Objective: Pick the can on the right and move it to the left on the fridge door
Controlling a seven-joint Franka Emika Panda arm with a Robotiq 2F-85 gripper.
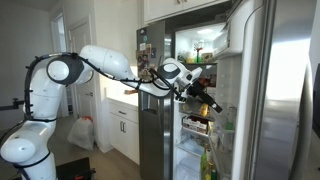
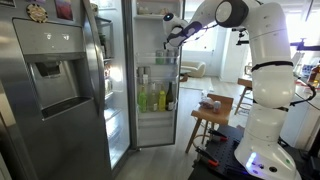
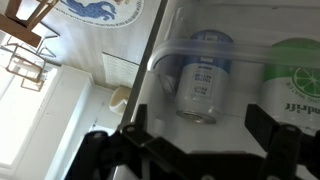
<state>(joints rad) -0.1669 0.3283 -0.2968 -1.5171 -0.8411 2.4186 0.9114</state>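
In the wrist view a white can with a blue label (image 3: 205, 75) stands in a clear shelf bin of the fridge door (image 3: 235, 140). A green-labelled can (image 3: 295, 85) stands beside it at the picture's right. My gripper (image 3: 200, 120) is open and empty, its two dark fingers on either side of the white can and short of it. In both exterior views the gripper (image 1: 204, 92) (image 2: 170, 36) reaches to an upper bin on the white inner side of the open fridge door (image 1: 285, 90) (image 2: 156, 70).
Green and yellow bottles (image 2: 155, 98) fill a lower door bin. The fridge interior (image 1: 195, 120) holds food on lit shelves. A steel door with a dispenser (image 2: 50, 80) is nearby. A wooden stool (image 2: 215, 112) stands by the robot base.
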